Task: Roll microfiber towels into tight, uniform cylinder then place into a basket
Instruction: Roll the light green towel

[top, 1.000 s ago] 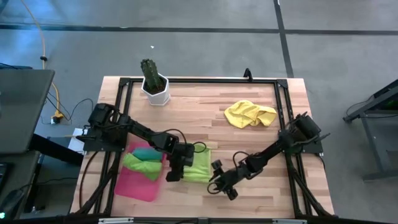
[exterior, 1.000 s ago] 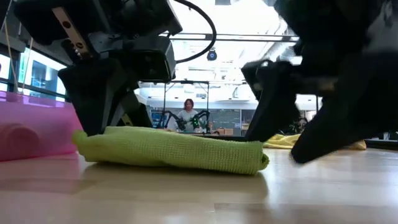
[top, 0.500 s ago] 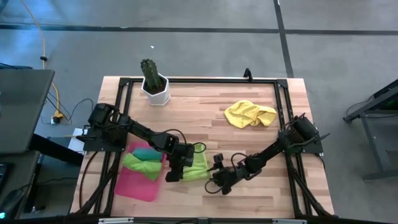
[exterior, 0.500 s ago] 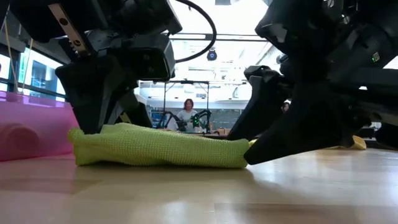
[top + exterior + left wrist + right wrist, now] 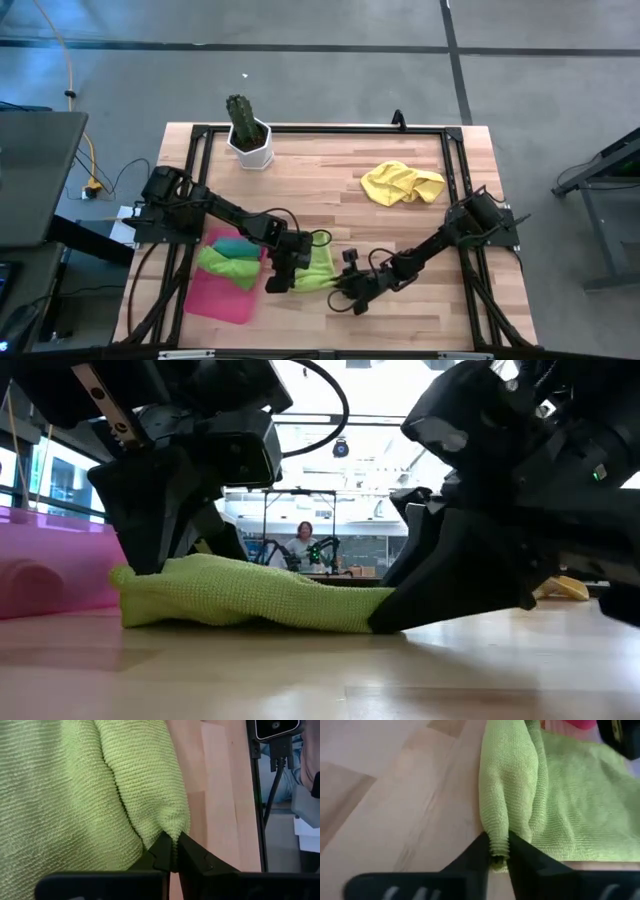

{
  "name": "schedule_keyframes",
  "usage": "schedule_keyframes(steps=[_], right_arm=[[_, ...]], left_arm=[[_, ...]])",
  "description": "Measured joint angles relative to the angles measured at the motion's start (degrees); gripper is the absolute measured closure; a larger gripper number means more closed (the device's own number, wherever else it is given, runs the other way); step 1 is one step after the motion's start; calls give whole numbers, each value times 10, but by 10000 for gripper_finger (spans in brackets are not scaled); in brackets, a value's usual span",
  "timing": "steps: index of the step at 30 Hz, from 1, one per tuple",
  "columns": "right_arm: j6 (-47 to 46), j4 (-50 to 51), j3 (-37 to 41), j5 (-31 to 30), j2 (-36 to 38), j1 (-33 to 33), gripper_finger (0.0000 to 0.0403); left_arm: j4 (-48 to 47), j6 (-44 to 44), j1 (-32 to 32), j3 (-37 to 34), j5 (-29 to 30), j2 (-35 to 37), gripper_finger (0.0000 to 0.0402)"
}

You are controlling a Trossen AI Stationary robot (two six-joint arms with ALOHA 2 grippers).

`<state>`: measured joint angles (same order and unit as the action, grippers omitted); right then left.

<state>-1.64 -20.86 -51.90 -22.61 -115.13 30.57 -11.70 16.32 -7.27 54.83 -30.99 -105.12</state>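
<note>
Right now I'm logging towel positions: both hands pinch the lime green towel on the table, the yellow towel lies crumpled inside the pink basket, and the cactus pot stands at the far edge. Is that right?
Not quite. The high view shows the yellow towel crumpled on the bare table, far from the pink basket. The rest holds: left hand and right hand each pinch the lime green towel, and the cactus pot stands at the far edge.
</note>
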Motion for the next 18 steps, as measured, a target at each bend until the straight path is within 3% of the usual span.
schedule_keyframes(steps=[3, 10, 18], right_arm=[[-44, -2, 0, 42, 1, -3, 394], [-194, 8, 0, 191, 12, -26, 398], [-376, 21, 2, 340, 29, -78, 400]], left_arm=[[0, 0, 1, 0, 1, 0, 389], [-2, 9, -4, 0, 60, 0, 346], [-8, -46, -29, 0, 118, 8, 289]])
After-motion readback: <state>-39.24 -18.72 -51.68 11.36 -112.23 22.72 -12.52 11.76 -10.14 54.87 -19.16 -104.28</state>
